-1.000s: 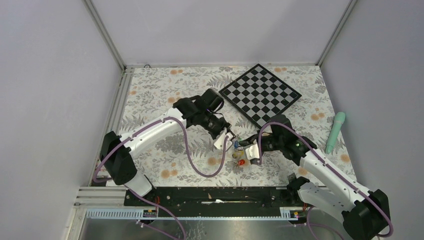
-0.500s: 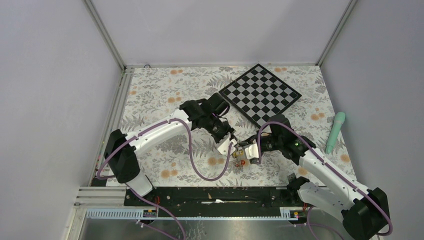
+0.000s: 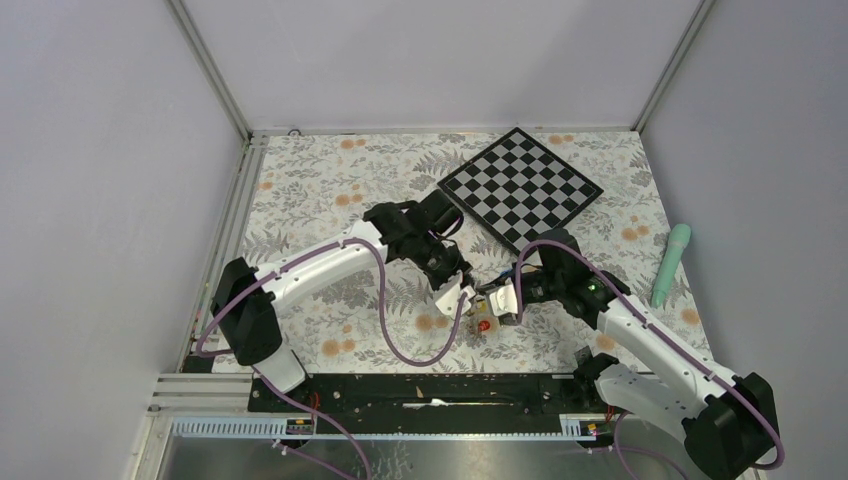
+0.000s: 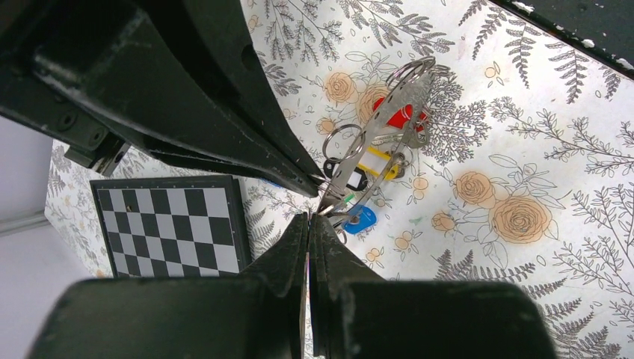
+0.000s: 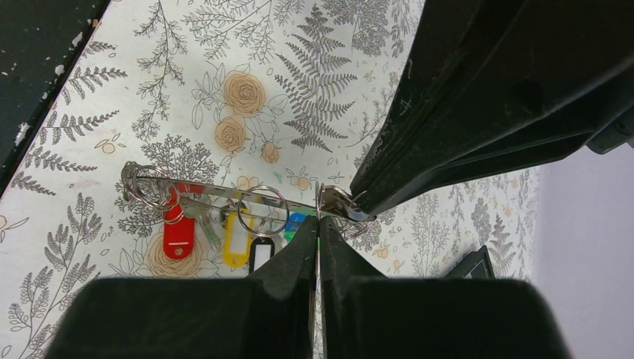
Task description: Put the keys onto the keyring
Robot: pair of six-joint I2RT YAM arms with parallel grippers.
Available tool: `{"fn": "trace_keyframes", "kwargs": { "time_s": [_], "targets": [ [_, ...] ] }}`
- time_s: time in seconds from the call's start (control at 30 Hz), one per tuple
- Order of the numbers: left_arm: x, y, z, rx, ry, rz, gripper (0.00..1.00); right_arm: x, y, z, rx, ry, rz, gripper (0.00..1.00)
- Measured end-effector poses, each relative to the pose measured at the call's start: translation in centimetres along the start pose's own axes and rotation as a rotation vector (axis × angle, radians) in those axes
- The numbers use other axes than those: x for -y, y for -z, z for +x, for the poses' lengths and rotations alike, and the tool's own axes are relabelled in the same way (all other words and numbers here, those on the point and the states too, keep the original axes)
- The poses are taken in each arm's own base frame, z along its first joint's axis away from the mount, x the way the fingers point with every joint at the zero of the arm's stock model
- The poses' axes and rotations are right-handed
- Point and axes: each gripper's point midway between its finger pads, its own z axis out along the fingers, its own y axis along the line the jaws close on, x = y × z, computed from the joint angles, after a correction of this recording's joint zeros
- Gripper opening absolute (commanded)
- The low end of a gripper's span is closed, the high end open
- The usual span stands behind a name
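Overhead, lower centre: two grippers meet tip to tip over the floral tablecloth (image 3: 320, 190).

One keyring (image 4: 383, 127), seen edge-on as a thin metal band. The keys (image 5: 233, 241) cluster along it. Four tags are plain: red tag (image 4: 401, 117), yellow tag (image 4: 376, 159), black tag (image 4: 353, 179), blue tag (image 4: 362, 219). A green sliver (image 4: 342, 198) shows by the fingertips. Several small wire loops (image 5: 263, 209) counted.

Right gripper (image 5: 318, 223) is pinched tight on the keyring's end. Left gripper (image 4: 309, 221) has its jaws pressed together at the same end; cannot tell what it nips.

One chequered board (image 3: 520, 187) upper centre. One mint-green handle (image 3: 671, 264) far right.
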Motion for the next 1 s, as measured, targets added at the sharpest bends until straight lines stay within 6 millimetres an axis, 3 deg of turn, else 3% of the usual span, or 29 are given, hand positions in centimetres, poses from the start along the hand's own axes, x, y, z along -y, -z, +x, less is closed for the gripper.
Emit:
{"fn": "trace_keyframes", "kwargs": {
  "time_s": [1.0],
  "targets": [
    [0.94, -0.67, -0.49, -0.027, -0.059, 0.054, 0.0, -0.11, -0.35, 0.33, 0.001, -0.086, 0.0, 0.0]
  ]
}}
